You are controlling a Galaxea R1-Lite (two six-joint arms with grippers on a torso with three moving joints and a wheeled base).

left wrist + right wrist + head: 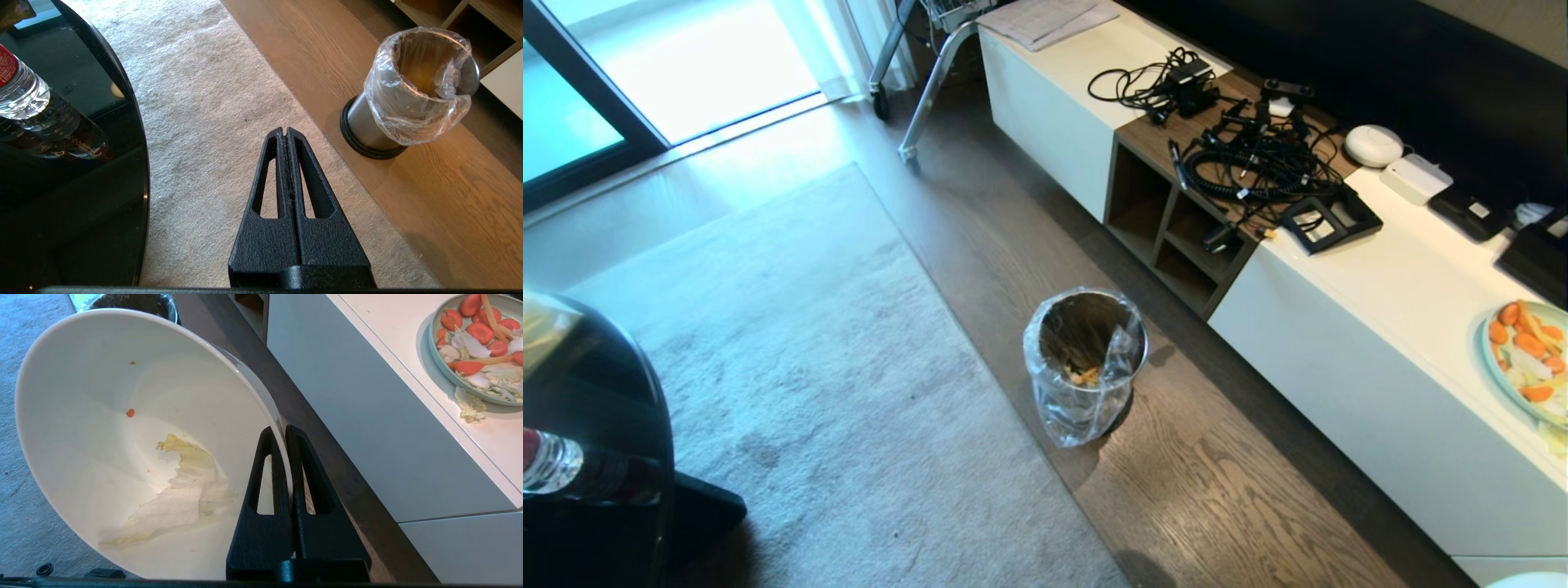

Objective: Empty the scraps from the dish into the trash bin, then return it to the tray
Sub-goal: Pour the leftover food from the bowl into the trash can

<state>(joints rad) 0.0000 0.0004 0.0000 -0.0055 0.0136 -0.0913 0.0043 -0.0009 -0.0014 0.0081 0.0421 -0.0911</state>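
– What's the right pincer [286, 435] doing?
– It's clamped on the rim of the bowl [122, 428], which is tilted; a pale leaf scrap [179, 498] and an orange crumb cling inside.
– And the left pincer [286, 132]?
– Closed on nothing, above the rug [212, 102].
– The bin [1086, 359]?
– Farther out on the wood floor, orange bits in its liner. Beyond, a plate [1529, 359] of carrot slices on the white worktop [1405, 302].
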